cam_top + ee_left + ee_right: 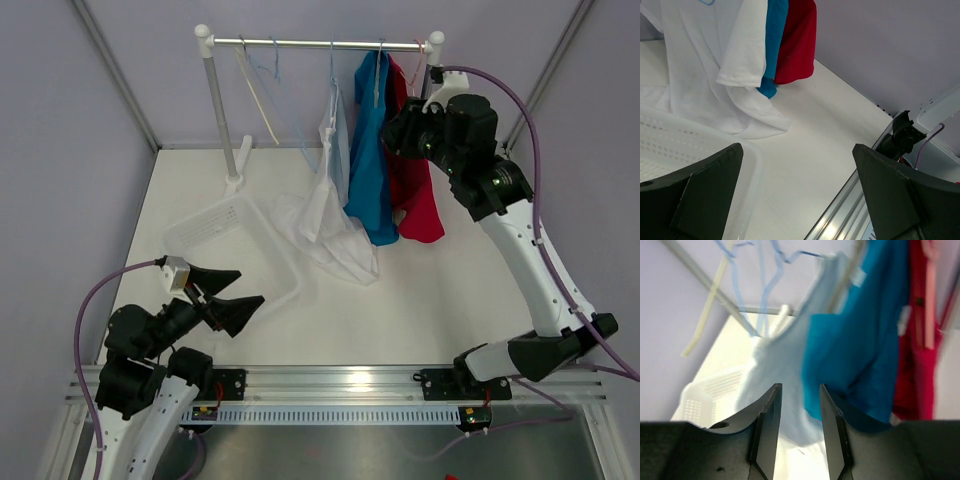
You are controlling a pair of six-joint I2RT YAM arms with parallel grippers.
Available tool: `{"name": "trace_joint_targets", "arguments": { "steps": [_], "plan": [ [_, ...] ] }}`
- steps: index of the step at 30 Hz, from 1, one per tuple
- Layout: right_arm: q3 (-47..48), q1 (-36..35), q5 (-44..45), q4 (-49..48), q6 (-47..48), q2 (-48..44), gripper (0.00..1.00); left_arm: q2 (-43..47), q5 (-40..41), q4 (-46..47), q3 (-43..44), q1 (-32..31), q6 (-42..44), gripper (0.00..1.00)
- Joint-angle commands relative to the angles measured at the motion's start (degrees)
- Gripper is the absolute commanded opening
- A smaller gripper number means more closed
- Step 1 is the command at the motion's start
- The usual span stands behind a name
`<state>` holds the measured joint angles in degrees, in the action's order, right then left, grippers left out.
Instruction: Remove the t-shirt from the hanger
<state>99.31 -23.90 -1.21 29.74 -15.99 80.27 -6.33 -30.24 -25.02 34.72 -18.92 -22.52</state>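
Observation:
Three t-shirts hang on hangers from the rack rail (320, 43): white (330, 190), blue (372, 150) and red (415, 190). The white one's lower part lies crumpled on the table. My right gripper (392, 128) is raised beside the blue and red shirts, near their tops. In the right wrist view it (800, 405) is open with nothing between the jaws, facing the white shirt (775, 370) and the blue shirt (860, 345). My left gripper (228, 297) is held well above the table at the near left. It (797, 170) is wide open and empty, apart from the shirts (700, 60).
A white laundry basket (215, 225) lies tilted on the table left of the white shirt; its rim shows in the left wrist view (670, 145). A bare cream hanger (255, 90) and bare blue wire hangers (275, 70) hang on the rail. Grey walls enclose the table.

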Motion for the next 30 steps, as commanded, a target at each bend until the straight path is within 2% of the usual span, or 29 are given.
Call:
{"name": "trace_joint_targets", "arguments": {
  "steps": [1, 6, 7, 13, 23, 30],
  "plan": [
    [10.3, -5.1, 6.4, 0.5, 1.6, 3.8, 0.46, 0.4, -0.7, 1.8, -0.2, -0.2, -0.5, 0.99],
    [21.8, -9.8, 12.3, 3.8, 4.6, 13.3, 0.52, 0.1, -0.3, 1.7, -0.3, -0.2, -0.6, 0.99],
    [26.8, -10.4, 13.9, 4.8, 5.0, 17.6, 0.53, 0.2, -0.3, 1.7, -0.3, -0.3, -0.6, 0.99],
    [45.7, -11.5, 16.8, 11.4, 6.8, 32.7, 0.51, -0.1, -0.3, 1.8, -0.4, -0.6, -0.7, 0.99],
    [47.1, -12.6, 17.5, 8.4, 8.1, 38.6, 0.51, -0.2, -0.4, 1.7, -0.4, -1.2, -0.7, 0.99],
    [47.5, -12.6, 19.2, 7.1, 8.9, 40.6, 0.45, -0.1, -0.6, 1.7, -0.4, -1.4, -0.7, 0.99]
  ]
}}
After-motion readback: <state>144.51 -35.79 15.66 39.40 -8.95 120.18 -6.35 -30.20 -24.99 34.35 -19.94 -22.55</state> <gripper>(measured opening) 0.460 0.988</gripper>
